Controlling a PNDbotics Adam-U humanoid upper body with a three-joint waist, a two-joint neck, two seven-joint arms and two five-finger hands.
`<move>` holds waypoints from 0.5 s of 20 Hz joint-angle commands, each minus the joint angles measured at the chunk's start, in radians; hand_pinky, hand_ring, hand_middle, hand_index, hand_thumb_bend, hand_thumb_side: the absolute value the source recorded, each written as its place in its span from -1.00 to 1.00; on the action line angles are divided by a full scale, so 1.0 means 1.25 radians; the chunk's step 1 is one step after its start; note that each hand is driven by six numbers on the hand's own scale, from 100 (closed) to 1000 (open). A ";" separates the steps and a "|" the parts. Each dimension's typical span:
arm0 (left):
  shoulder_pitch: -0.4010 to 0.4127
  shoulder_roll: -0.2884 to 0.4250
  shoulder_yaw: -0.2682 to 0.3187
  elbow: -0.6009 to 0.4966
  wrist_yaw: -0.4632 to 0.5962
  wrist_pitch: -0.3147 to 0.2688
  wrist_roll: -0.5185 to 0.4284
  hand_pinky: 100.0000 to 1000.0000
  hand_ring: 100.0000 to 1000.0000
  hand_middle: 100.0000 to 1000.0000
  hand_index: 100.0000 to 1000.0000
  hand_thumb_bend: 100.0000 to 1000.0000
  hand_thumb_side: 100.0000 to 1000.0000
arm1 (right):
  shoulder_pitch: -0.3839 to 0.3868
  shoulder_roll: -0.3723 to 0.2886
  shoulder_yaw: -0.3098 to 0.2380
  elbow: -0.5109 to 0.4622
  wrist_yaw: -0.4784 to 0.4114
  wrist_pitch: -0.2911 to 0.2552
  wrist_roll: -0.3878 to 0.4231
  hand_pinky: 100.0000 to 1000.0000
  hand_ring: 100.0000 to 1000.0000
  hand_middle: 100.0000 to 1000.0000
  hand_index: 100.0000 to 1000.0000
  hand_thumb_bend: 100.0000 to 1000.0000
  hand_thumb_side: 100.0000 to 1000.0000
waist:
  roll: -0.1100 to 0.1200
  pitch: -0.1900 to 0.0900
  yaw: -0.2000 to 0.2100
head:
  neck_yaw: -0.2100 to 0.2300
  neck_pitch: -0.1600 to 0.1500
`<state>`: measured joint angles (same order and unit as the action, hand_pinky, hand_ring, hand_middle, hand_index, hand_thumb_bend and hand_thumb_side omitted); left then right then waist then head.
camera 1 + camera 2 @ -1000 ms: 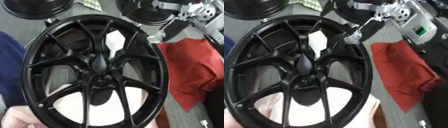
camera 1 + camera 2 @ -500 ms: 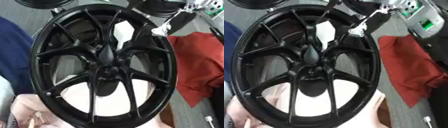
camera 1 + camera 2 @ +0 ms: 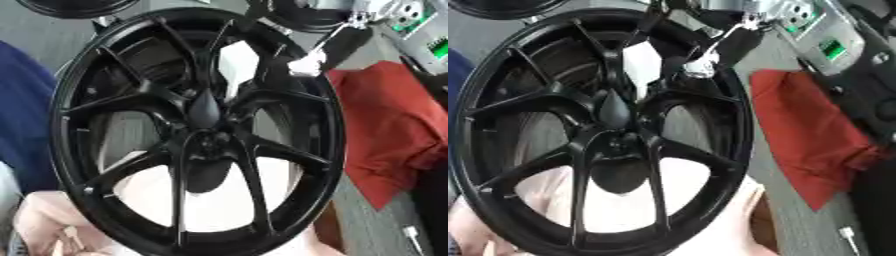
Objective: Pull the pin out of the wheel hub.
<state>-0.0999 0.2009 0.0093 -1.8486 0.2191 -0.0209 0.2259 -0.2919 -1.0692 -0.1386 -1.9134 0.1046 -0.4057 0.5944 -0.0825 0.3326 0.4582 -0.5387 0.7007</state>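
Black wheel hub (image 3: 197, 130) fills the view, lying face up, spokes running out from a dark centre. Right hand (image 3: 337, 47) comes in from the upper right and sits at the upper right rim; fingertip looks pale, but whether its fingers are spread or curled round anything: cannot tell. Left hand not seen. Red cloth (image 3: 394, 130) lies below and to the right of the hand, on the grey floor. A white pin can be picked out on the hub, just beside its centre. Judged progress: hand at the rim only, pull not visibly begun; gripping and drawing the pin both remain
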 commanded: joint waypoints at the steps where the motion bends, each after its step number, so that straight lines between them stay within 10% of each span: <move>1: -0.008 0.007 -0.001 -0.008 0.005 -0.001 -0.004 0.28 0.05 -0.06 0.41 -0.47 -0.01 | -0.012 -0.017 -0.003 -0.009 0.028 0.006 -0.006 0.58 0.64 0.49 0.71 -0.57 -0.10 | 0.001 -0.013 0.002 | -0.005 -0.013; 10: -0.011 0.003 -0.005 -0.002 0.005 0.000 -0.009 0.29 0.05 -0.07 0.41 -0.46 0.00 | -0.018 -0.007 -0.002 -0.027 0.172 0.025 -0.040 0.61 0.66 0.53 0.72 -0.37 -0.19 | -0.009 -0.004 0.008 | -0.025 -0.016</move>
<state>-0.1056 0.2002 0.0030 -1.8413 0.2210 -0.0184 0.2197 -0.3003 -1.0586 -0.1317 -1.9270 0.2946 -0.3773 0.5527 -0.0977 0.3426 0.4678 -0.5627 0.6922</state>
